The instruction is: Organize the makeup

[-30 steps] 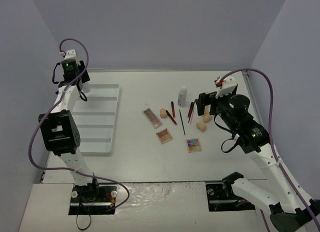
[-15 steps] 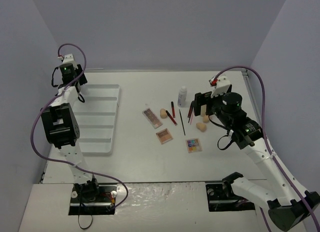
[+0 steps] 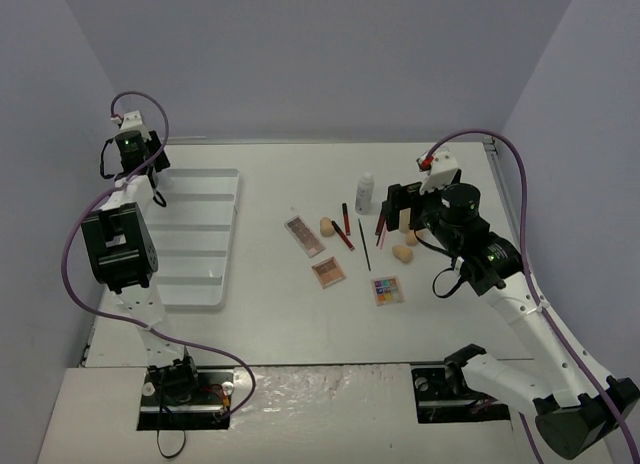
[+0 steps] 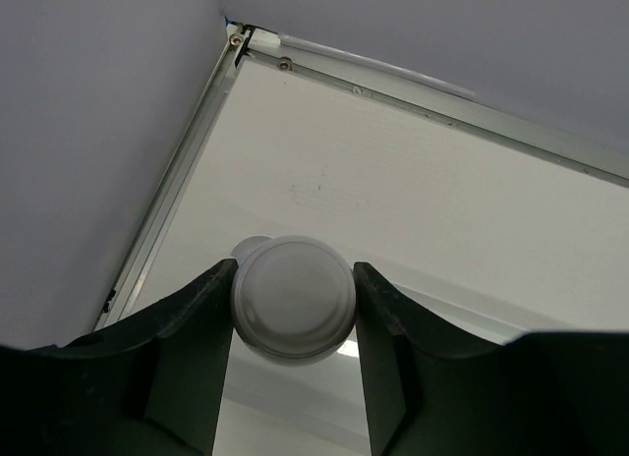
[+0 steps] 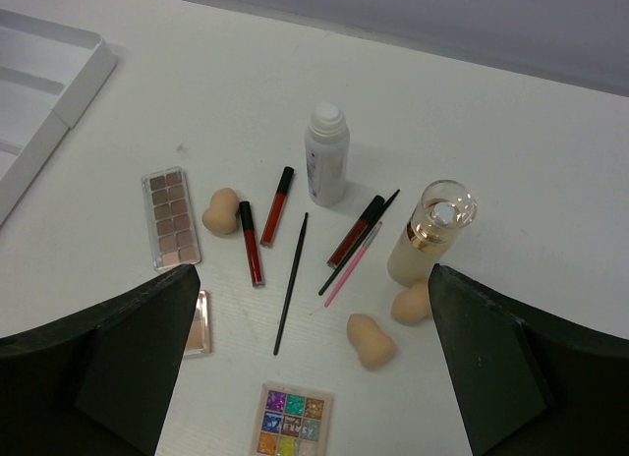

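White-capped bottle (image 4: 293,299), pinched at the cap by the left tool (image 4: 293,269) at the far-left corner of the slotted tray (image 3: 205,274), best lowered upright into a slot before release; right tool (image 3: 405,208) wide open, empty, above the amber bottle (image 5: 430,235) on the counter (image 3: 270,314).

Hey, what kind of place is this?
Probably a robotics lab test cell: plain walls box in a white table, a left arm and right arm stand at its near edge, and makeup lies scattered beside a slotted tray.
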